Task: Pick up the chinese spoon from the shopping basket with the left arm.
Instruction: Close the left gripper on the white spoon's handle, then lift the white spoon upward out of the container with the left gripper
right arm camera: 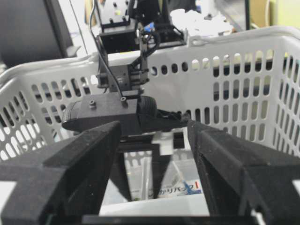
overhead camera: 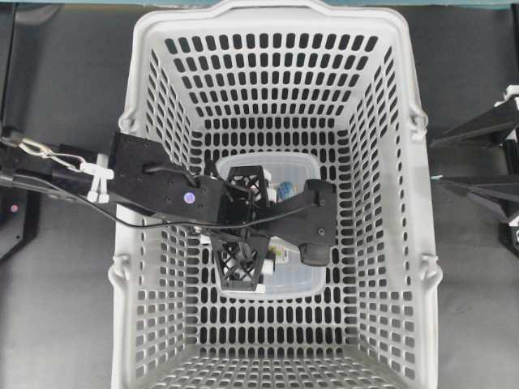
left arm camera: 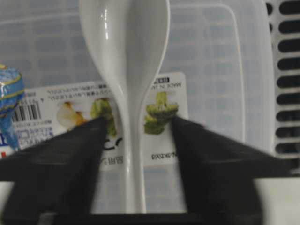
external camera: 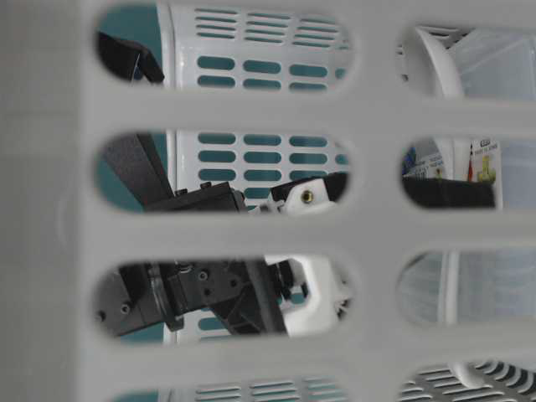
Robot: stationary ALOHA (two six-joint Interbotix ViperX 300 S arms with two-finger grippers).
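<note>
The left wrist view showed the chinese spoon [left arm camera: 129, 70] lying on the lid of a clear food container [left arm camera: 220, 56], bowl toward the top of the picture and handle running down between the two dark fingers of the left gripper [left arm camera: 136, 154]. The jaws were seen partly open, one finger on each side of the handle with a little lid showing in each gap, so nothing was yet gripped. A blue-wrapped lollipop [left arm camera: 9, 101] lay at the left edge, apart from the spoon. In the overhead view the left arm [overhead camera: 154, 182] was reached down into the shopping basket [overhead camera: 389, 243], its gripper over the container in the middle of the floor. The right gripper [right arm camera: 152, 164] was held wide open outside the basket, holding nothing. For the step in hand, the squeeze would best be made evenly on the narrow handle, since a glossy, tapering shaft is judged likely to slip or twist if caught on one side first. The fingers should be kept low enough to catch the handle without pressing into the lid, and the lift taken straight up, so that the container is not dragged or the lollipop disturbed.
</note>
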